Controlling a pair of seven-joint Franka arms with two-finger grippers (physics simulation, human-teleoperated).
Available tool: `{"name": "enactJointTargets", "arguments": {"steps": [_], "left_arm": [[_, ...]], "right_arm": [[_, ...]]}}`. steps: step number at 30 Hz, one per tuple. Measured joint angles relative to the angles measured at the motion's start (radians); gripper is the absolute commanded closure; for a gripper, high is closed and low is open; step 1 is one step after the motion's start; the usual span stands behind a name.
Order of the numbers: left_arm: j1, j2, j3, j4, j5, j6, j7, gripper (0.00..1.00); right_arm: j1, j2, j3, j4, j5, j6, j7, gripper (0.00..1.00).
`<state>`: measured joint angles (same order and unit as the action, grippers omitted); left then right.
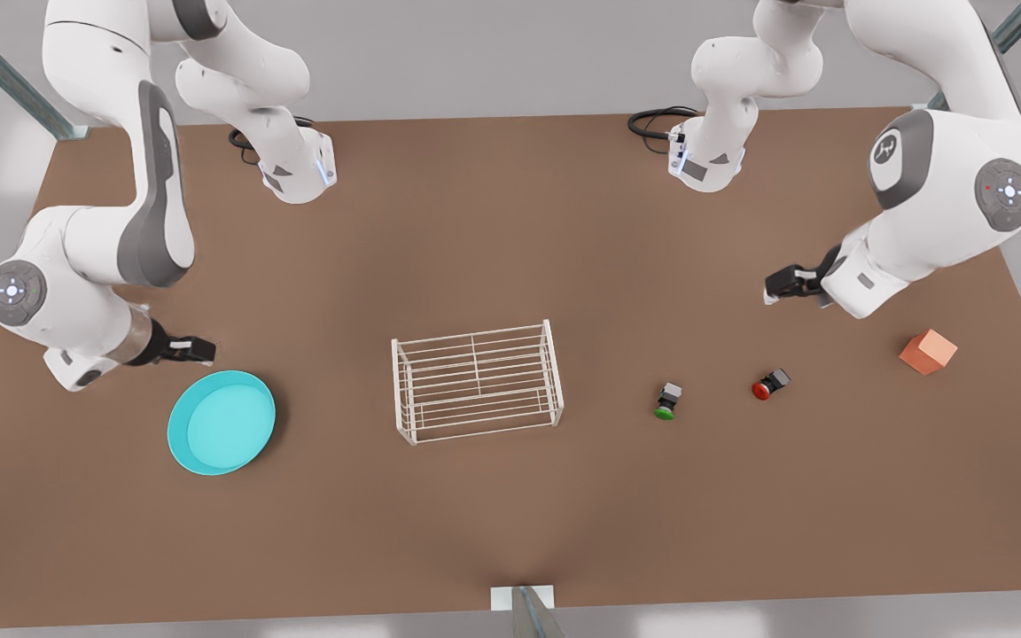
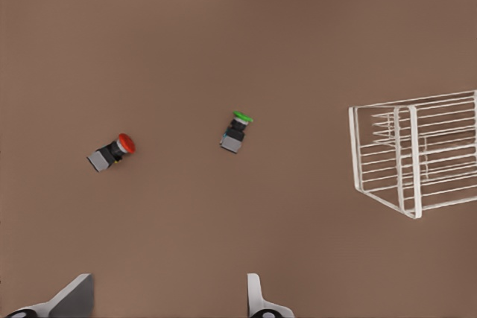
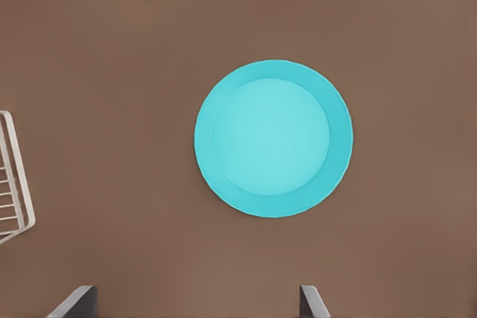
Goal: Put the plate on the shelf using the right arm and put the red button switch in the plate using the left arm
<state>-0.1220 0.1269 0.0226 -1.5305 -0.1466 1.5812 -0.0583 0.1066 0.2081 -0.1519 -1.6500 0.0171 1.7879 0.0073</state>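
Plate (image 1: 221, 423) at our shelf's (image 1: 476, 382) nine o'clock, right tool (image 1: 196, 349) spread above | left tool (image 1: 781, 285) spread near red button switch (image 1: 769, 385)

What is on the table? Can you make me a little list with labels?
plate: turquoise, flat on the table, empty
shelf: white wire rack, mid-table, nothing on it
red button switch: on its side, on the table
green button switch: on the table between the rack and the red one
orange cube: at the front view's right
right gripper: open, above the plate
left gripper: open, above the switches
table: brown
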Motion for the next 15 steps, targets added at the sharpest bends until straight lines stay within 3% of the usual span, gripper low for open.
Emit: {"name": "enactJointTargets", "arguments": {"steps": [6,9,15], "left_arm": [[0.0,0.009,-0.008,-0.004,0.025,0.067,-0.004,0.0],[0.013,0.015,0.001,-0.014,0.032,0.06,-0.006,0.0],[0.069,0.015,0.004,-0.028,0.07,0.019,-0.021,0.0]], "right_arm": [[-0.005,0.053,-0.012,0.043,-0.013,0.091,0.001,0.0],[-0.094,0.115,-0.01,0.093,0.072,0.115,-0.01,0.0],[-0.159,0.384,-0.006,0.274,0.208,0.145,-0.114,0.0]]}}
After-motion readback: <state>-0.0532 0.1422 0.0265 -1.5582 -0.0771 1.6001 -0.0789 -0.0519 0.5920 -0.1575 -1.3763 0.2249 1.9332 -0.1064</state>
